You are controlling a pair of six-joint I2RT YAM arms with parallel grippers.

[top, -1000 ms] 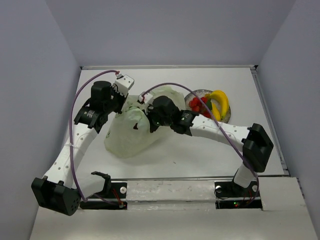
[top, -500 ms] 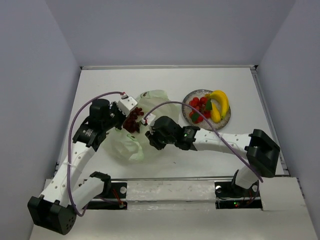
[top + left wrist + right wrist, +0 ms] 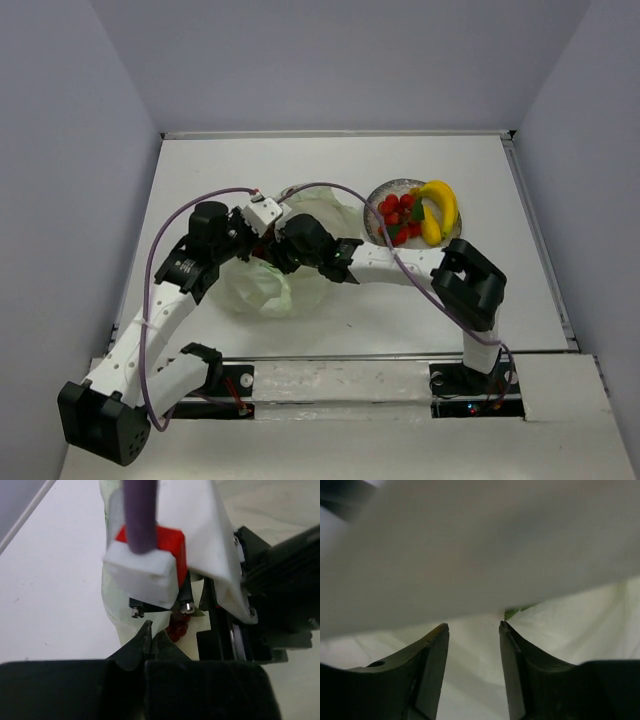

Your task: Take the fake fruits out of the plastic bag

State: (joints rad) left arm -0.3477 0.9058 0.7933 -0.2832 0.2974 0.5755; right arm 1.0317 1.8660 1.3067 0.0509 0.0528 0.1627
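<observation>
The pale yellow-green plastic bag (image 3: 262,287) lies crumpled left of centre, one fold (image 3: 322,207) bulging toward the plate. My left gripper (image 3: 256,232) is shut, its fingertips (image 3: 148,636) pinched on the bag's film (image 3: 116,622). Just past them hangs a dark red grape bunch (image 3: 177,628) with a green leaf, up against the bag. My right gripper (image 3: 276,250) is nose to nose with the left one. It stands open (image 3: 473,626) with only bag film (image 3: 470,680) behind the gap. A red berry cluster (image 3: 397,214) and a yellow banana (image 3: 443,204) lie on the plate.
The grey speckled plate (image 3: 381,193) sits right of the bag at mid-table. The right arm's forearm (image 3: 395,262) stretches across just in front of it. Purple cables (image 3: 190,205) loop over both arms. Table walls close the back and both sides.
The right gripper has opened and moved down beside the left gripper. The left gripper moved toward the near edge with the bag, which bunched up; the grape bunch came into sight.
</observation>
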